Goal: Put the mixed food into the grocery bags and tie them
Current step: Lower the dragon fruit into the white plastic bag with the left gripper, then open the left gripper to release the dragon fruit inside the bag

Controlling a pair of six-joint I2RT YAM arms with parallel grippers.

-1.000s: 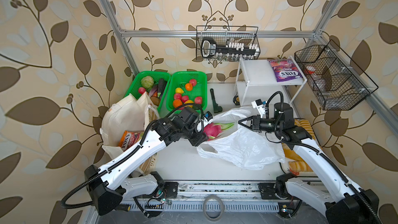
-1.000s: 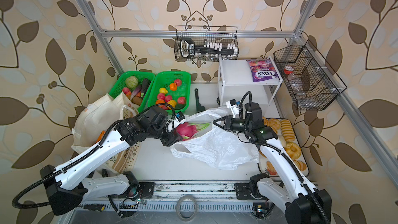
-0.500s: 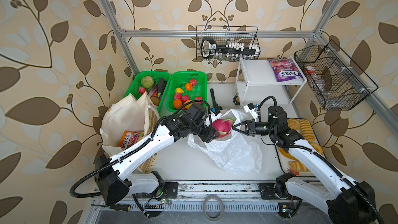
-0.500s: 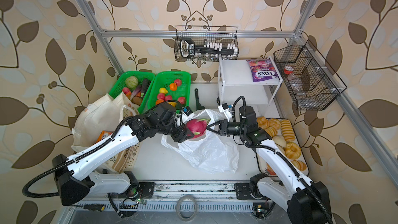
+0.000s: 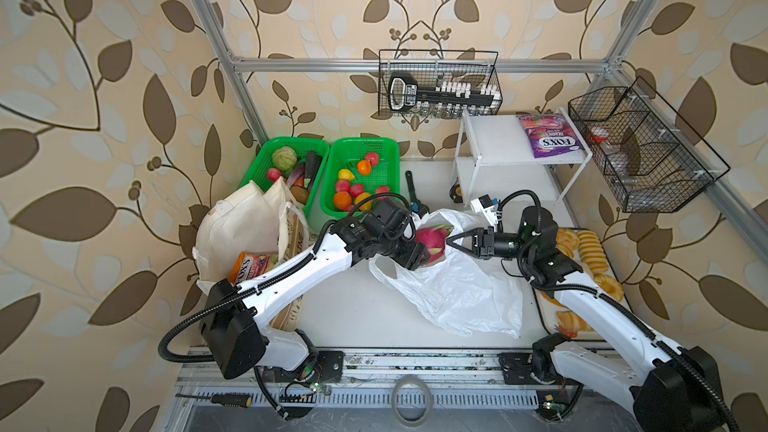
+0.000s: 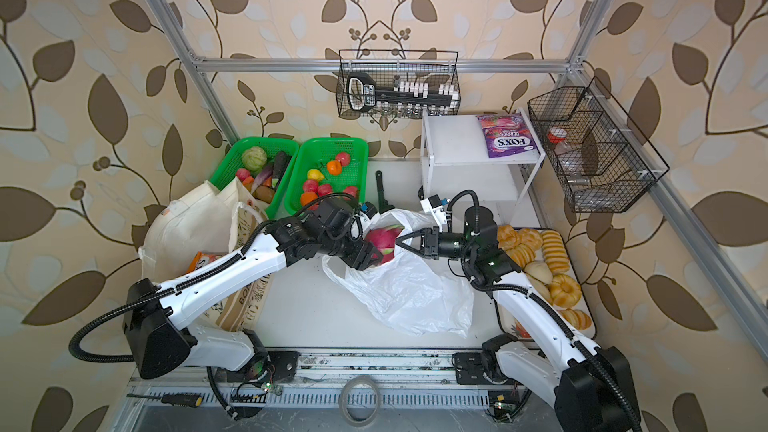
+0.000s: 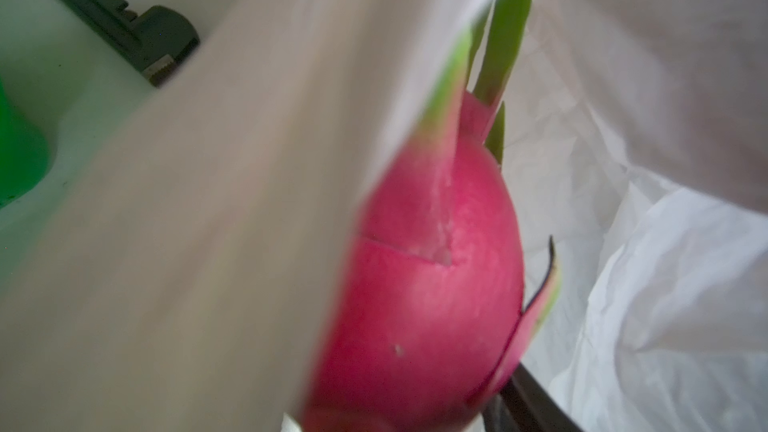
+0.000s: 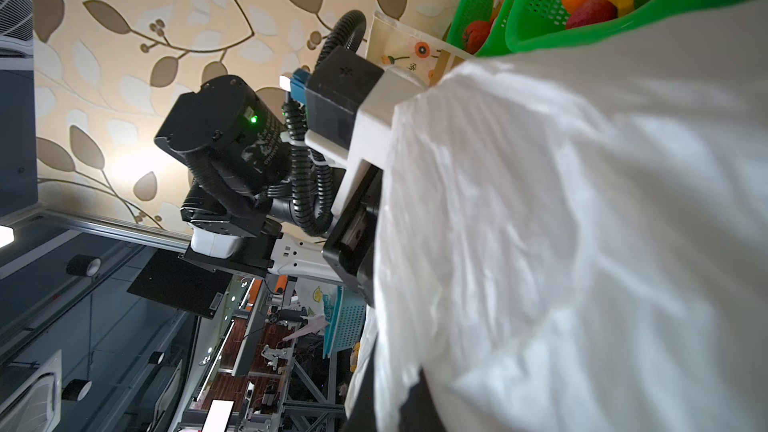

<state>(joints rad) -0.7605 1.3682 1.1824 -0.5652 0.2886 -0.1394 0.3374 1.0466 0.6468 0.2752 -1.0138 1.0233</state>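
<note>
The pink dragon fruit (image 5: 433,238) (image 6: 380,238) hangs at the mouth of the white plastic bag (image 5: 457,297) (image 6: 409,297), with my left gripper (image 5: 426,249) (image 6: 374,252) open around it. In the left wrist view the dragon fruit (image 7: 428,292) fills the space between my fingers (image 7: 536,407), with bag film beside it. My right gripper (image 5: 451,241) (image 6: 400,241) is shut on the bag's rim, holding it up. The cream cloth tote (image 5: 237,226) at the left holds the orange FOX'S pouch (image 5: 251,265). Small fruits (image 5: 364,167) lie in a green basket (image 5: 361,144). The purple packet (image 5: 548,141) lies on the shelf.
A second green basket (image 5: 291,142) holds vegetables. A tray of bread (image 5: 590,251) sits under my right arm. A white shelf (image 5: 494,139), a black tool (image 5: 411,189) and two wire baskets (image 5: 438,85) (image 5: 640,147) stand behind and to the right.
My left gripper carried the dragon fruit right, up to the bag's mouth. My right gripper drew the bag's rim left toward it, bunching the bag. Both grippers have moved in the last half second.
</note>
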